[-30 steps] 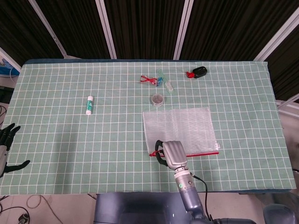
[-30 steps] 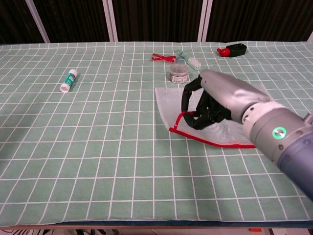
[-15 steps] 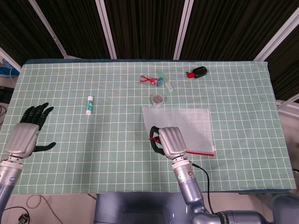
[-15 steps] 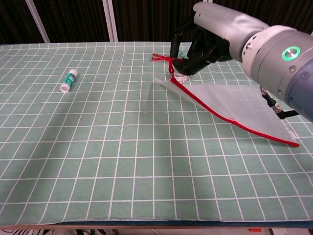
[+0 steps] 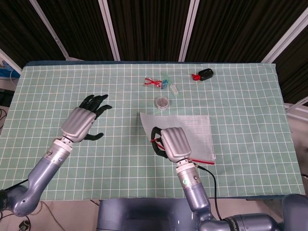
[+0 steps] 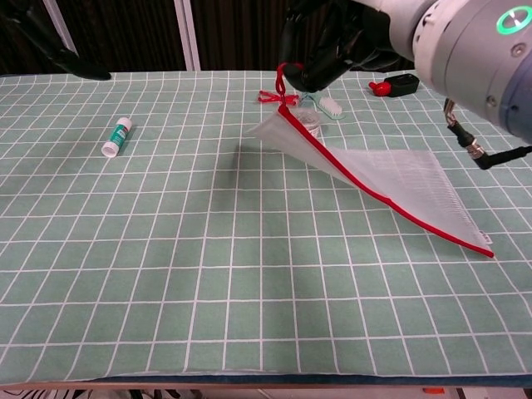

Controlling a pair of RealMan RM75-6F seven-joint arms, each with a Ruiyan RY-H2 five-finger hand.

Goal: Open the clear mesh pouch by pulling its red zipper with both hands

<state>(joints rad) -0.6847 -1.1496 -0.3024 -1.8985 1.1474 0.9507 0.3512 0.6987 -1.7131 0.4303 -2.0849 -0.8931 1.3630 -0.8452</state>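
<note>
Clear mesh pouch [image 6: 391, 179] lifted at one corner off green cloth [image 5: 120, 159] | red zipper [image 6: 366, 189] end pinched by right hand [image 5: 173, 143] | left hand [image 5: 82, 121] spread, empty, well apart | judged light, limp, sagging | best gripped beside zipper pull.

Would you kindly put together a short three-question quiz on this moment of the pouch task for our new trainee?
1. True or false: the right hand holds one end of the mesh pouch lifted off the table.
2. The left hand is: A) gripping the red zipper; B) open above the table, holding nothing; C) resting on the glue stick.
3. Fill in: in the chest view, the low far end of the pouch lies toward the picture's ______ side.

Key: 1 true; 2 B; 3 right.
</note>
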